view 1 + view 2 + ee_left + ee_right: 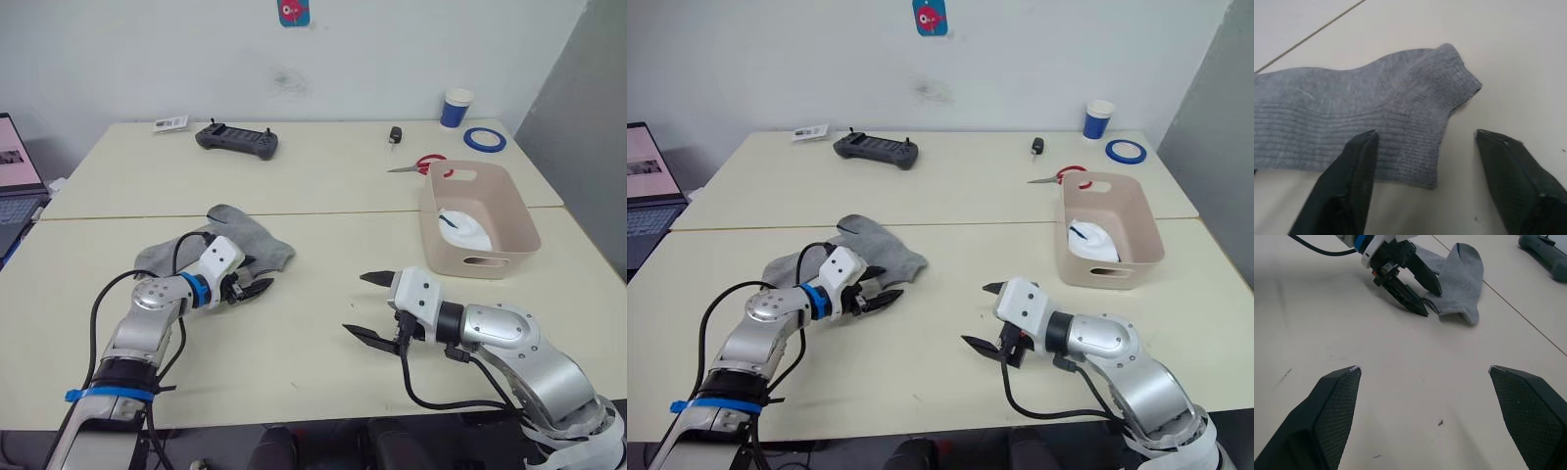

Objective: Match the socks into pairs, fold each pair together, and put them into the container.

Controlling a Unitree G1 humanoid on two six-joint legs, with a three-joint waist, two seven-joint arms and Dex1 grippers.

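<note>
— Grey sock (1376,117) close up: what does it look like?
— Soft ribbed knit, lying flat on the pale surface (313,372), cuff end toward the left gripper (257,287). In the head views it looks like grey socks overlapped.
— And that gripper?
— Fingers spread, one over the sock's edge, one over bare surface; nothing pinched.
— The right gripper (366,306)?
— Spread wide too, holding nothing, well apart from the socks.
— The container (517,227)?
— Pinkish-beige tub further right, with a white sock (462,226) showing a navy stripe inside. Scissors (421,164) lie just behind it.
</note>
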